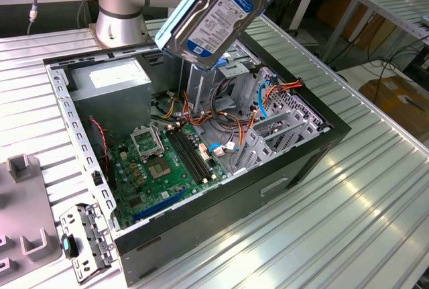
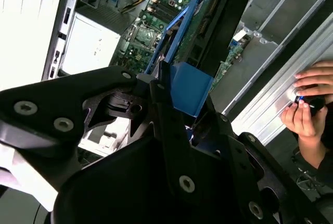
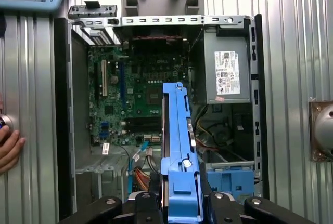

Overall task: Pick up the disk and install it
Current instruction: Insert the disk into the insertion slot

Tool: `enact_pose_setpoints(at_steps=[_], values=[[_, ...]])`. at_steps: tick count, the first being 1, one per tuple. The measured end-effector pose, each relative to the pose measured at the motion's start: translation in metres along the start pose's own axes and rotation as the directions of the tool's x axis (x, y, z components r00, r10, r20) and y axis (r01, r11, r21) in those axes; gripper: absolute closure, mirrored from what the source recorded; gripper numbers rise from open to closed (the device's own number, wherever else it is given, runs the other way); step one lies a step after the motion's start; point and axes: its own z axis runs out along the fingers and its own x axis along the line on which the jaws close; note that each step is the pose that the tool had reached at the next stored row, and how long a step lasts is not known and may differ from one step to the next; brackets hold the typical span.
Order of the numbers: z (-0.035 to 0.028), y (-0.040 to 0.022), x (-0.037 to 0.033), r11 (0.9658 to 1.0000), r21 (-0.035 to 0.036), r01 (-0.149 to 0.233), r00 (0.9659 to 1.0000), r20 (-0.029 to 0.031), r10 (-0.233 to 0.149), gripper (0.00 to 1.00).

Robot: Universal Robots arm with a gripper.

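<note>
One gripper (image 3: 179, 199) has its jaws pinching the disk (image 1: 214, 17) by its blue-framed end; the open computer case (image 1: 288, 175) lies beneath the jaws, a person's hand (image 2: 311, 102) well aside.

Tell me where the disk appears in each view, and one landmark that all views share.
Exterior view: the disk is at top centre, tilted above the open case.
Second wrist view: the disk stands edge-on in the gripper, before the motherboard.
First wrist view: the disk, edge-on, crosses the open case.
Shared landmark: the motherboard.
</note>
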Motion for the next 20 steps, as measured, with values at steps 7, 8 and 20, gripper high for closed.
enact_pose_setpoints(at_steps=[7, 8, 20], values=[[-0.0010, -0.0338, 0.0066, 1.0000, -0.0012, 0.000, 1.0000, -0.0001, 0.000, 0.63], [-0.0011, -0.0419, 0.0073, 1.0000, -0.0015, 0.000, 1.0000, -0.0001, 0.000, 0.63], [-0.0013, -0.0517, 0.0077, 1.0000, -0.0018, 0.000, 1.0000, -0.0002, 0.000, 0.63]])
